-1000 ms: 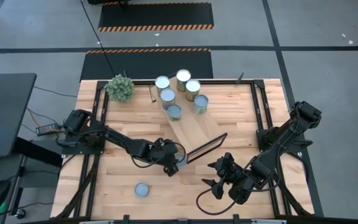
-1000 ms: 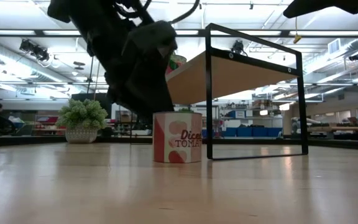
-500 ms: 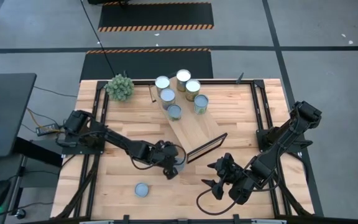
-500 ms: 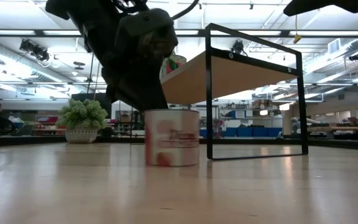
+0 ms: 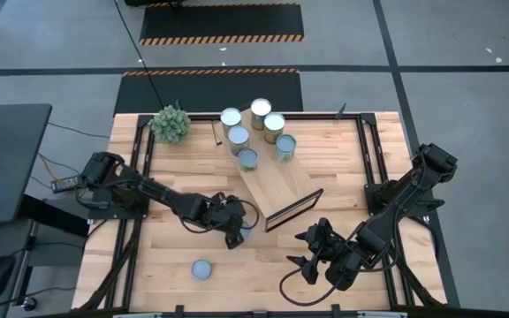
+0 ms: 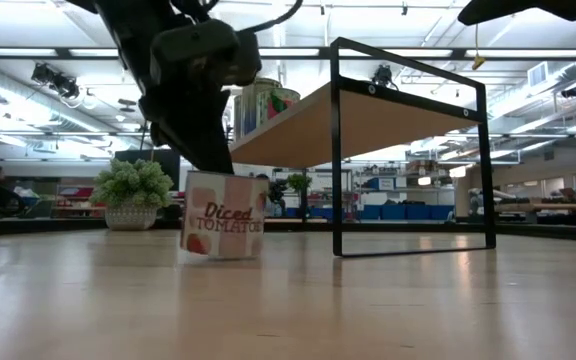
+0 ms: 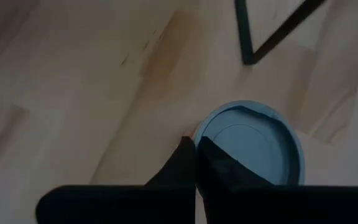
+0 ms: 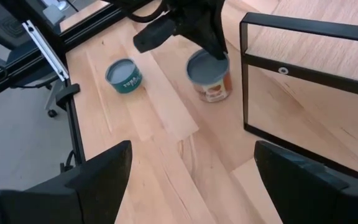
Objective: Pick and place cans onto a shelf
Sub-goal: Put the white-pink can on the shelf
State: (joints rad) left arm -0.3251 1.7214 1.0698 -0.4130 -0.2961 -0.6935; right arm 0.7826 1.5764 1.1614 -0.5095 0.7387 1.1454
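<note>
Overhead first: left hand (image 5: 234,231) sits at lower centre of the frame over a can (image 5: 245,231), just left of the shelf's (image 5: 277,187) dark end frame. Six more cans (image 5: 238,136) stand clustered at upper centre, on and around the shelf's far end; a lone flat can (image 5: 201,269) lies at lower left. Right hand (image 5: 312,254) waits at lower right, fingers spread, holding nothing.

Low view: tomato can (image 6: 223,229) stands upright on the counter (image 6: 288,300), left of the shelf frame, the left arm holding it from above.

Left wrist view: fingers (image 7: 185,168) pressed together, tips pinching the rim of the can's blue-grey top (image 7: 250,146). Judgement: gripped by the rim; the can moves along with the closed fingers.

Right wrist view: same can (image 8: 209,76) at upper centre, the closed left hand gripping its top edge.

To do this well, likely: keep the fingers shut on the rim, lift the can above the shelf, set it down there, then open. Watch for tipping or nudging the can toward the shelf frame.
</note>
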